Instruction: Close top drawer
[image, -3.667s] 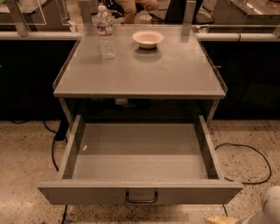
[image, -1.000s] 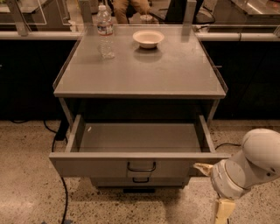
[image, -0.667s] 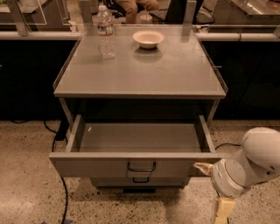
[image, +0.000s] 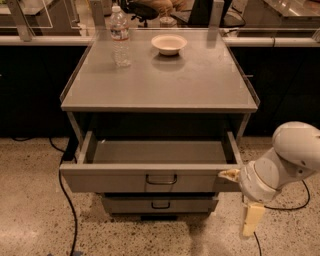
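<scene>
Versus 3.7 s back: the top drawer (image: 115, 181) sits much further in, now about half out of the grey cabinet. Its front panel is level, with the loop handle (image: 161, 179) at centre. The white arm (image: 292, 157), then only a sliver at the frame corner, now stands off the drawer's right end. Versus 0.7 s back: the drawer is a little further in, and the arm has moved in with it.

Pincer (image: 236, 202): spread wide, holding nothing. One tan finger (image: 229, 174) touches the right end of the drawer front; the other (image: 252, 219) points down at the floor.

Surface: the counter (image: 200, 85) is flat grey metal with raised lips along its sides. The floor (image: 30, 210) is speckled terrazzo. Dark panels and a pale rail (image: 40, 40) run behind.

Around: a clear water bottle (image: 120, 37) stands upright at back left, and a pale bowl (image: 169, 43) sits at back centre, apart from it. A second drawer (image: 125, 204) sits below, set back under the top one. A black cable (image: 64, 195) trails down the cabinet's left side, and another (image: 295, 204) lies behind the arm.
</scene>
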